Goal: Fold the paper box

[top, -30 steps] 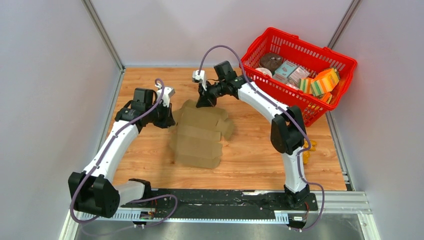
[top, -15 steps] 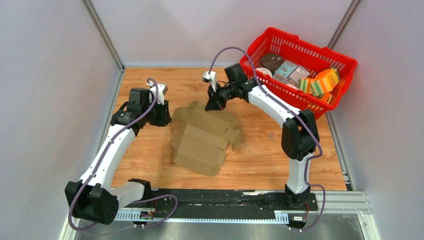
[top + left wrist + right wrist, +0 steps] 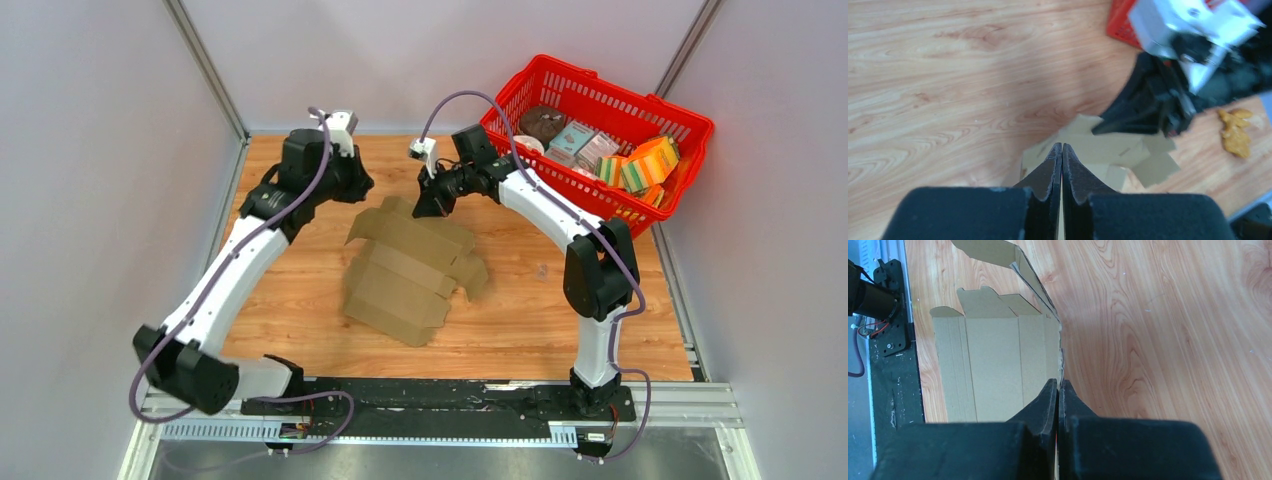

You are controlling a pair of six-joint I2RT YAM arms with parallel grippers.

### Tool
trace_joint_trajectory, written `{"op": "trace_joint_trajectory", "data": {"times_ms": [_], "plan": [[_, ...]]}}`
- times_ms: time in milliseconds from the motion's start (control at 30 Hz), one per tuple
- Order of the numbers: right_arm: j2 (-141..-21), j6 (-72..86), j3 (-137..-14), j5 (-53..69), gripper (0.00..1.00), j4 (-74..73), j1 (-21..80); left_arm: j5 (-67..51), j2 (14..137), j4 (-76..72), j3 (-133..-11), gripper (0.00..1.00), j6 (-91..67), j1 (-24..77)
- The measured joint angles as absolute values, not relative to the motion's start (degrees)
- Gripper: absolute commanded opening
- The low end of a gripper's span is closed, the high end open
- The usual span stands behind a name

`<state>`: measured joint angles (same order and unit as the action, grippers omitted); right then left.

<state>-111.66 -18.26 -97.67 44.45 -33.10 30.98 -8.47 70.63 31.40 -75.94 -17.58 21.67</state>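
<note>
The paper box [image 3: 408, 272] is a flat brown die-cut sheet with notched flaps, lying mid-table. My right gripper [image 3: 424, 207] is shut on its far edge and lifts that edge slightly; in the right wrist view the cardboard [image 3: 993, 365] runs into the closed fingertips [image 3: 1058, 383]. My left gripper [image 3: 357, 186] is shut and empty, hovering just beyond the sheet's far left corner. In the left wrist view its closed tips [image 3: 1062, 148] sit above the cardboard [image 3: 1113, 152], with the right gripper [image 3: 1148, 112] close ahead.
A red basket [image 3: 690, 125] with printed packages stands at the back right. A small yellow object [image 3: 612, 300] lies near the right arm and shows in the left wrist view [image 3: 1235, 132]. Grey walls enclose the table.
My left arm has swung from the sheet's left side up to its far corner, near the right gripper. The right gripper pulled the sheet slightly to the right and keeps its hold.
</note>
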Motion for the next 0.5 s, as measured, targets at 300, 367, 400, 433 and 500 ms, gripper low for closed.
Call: {"op": "trace_joint_trajectory", "data": {"times_ms": [300,367,400,433,500], "plan": [[-111.66,-17.17,-97.62,44.47,0.00,-31.33,30.98,3.33,85.69,32.97,-81.89,0.00,-17.47,25.63],[-111.66,-16.75,-97.62,44.49,0.00,-30.83,30.98,4.21,86.50,32.95,-82.19,0.00,-17.41,27.55],[-111.66,-16.60,-97.62,44.51,0.00,-30.59,30.98,4.58,86.52,33.10,-82.19,0.00,-17.41,28.42],[-111.66,-16.49,-97.62,44.51,0.00,-30.52,30.98,4.80,86.50,33.06,-82.15,0.00,-17.47,29.12],[-111.66,-16.27,-97.62,44.49,0.00,-30.48,30.98,5.06,86.19,32.21,-81.56,0.00,-17.78,30.61]]}}
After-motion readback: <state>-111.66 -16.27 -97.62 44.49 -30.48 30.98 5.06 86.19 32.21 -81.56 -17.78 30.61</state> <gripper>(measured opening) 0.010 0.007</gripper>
